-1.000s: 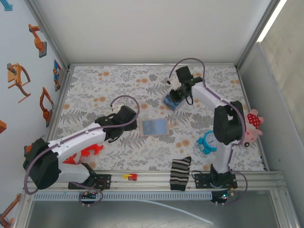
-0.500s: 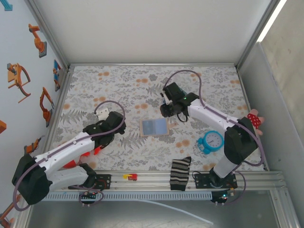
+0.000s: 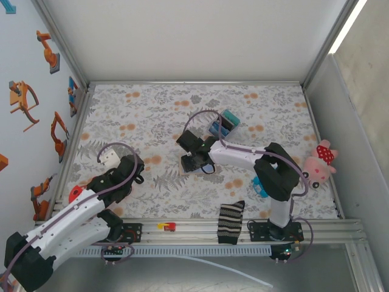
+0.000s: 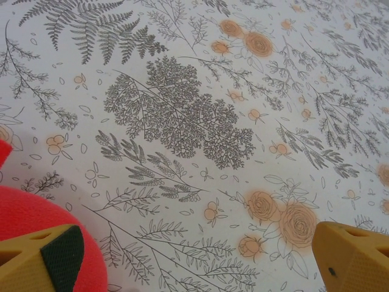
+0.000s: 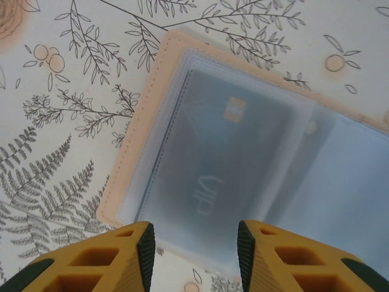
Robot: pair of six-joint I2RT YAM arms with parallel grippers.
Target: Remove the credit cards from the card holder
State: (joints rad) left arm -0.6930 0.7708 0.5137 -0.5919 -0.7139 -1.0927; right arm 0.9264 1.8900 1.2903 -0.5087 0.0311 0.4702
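Right wrist view placed the card holder point(image 5: 135, 143) directly below the camera. It lay open and flat on the bench point(image 3: 152, 115) with its light blue inner side up and its tan border visible along the left and top. One credit card point(image 5: 225, 152), with a chip and pale lettering, sat inside the clear sleeve of the left panel. The second panel appeared paler, and I could not tell whether it held a card.

I judged the task to be at its early stage. This card was not yet extracted, and the grasp on it was not yet made.

The right gripper point(image 5: 196, 234) hung over the near edge of the holder. Its fingers point(image 5: 91, 261) were parted to a moderate gap and held nothing.

Top external view gave the layout that the wrist cameras lacked:
- The right gripper sat near the bench centre, covering the holder.
- The left gripper point(image 3: 134, 167) was well apart, toward the left side.
- A blue, teal and black block point(image 3: 222, 123) lay beyond the holder.
- A striped sock point(image 3: 231, 222) and a pink plush toy point(image 3: 319, 163) lay along the near and right edges.

Left wrist view showed the left fingers spread wide and empty over bare cloth, with a red object point(image 4: 30, 219) beside one of them.
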